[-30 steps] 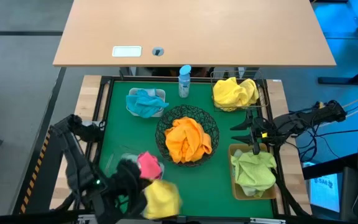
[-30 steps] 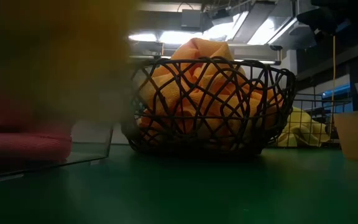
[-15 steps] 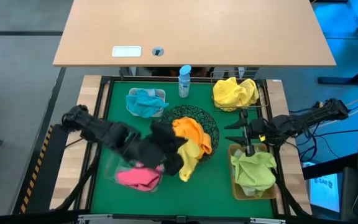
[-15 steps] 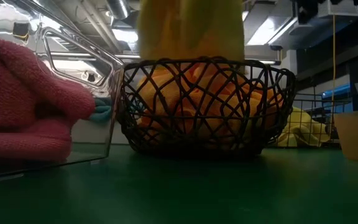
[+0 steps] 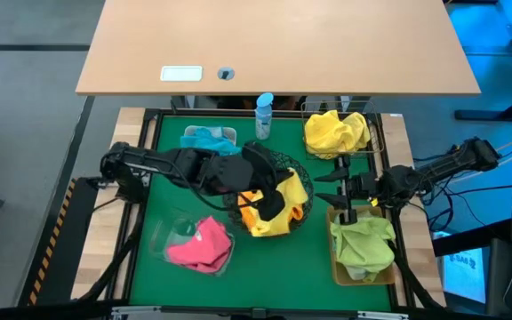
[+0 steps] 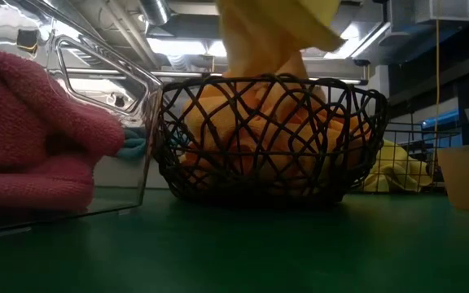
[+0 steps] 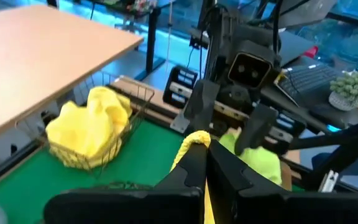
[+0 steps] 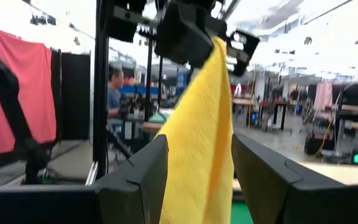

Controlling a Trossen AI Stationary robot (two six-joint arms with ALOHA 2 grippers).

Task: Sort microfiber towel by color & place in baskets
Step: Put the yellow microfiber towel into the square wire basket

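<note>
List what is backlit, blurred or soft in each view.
Low view: ceiling lights backlight the wire bowl, and the pink towel close by is soft. Right wrist view: bright background, its own fingers blurred. High view: evenly lit, sharp.

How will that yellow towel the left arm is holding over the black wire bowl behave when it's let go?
Probably floppy: the yellow towel hangs in a limp drape from the left gripper, pinched between shut fingers. It looks light and should crumple softly onto the orange towels in the black wire bowl, perhaps snagging on the rim.
</note>
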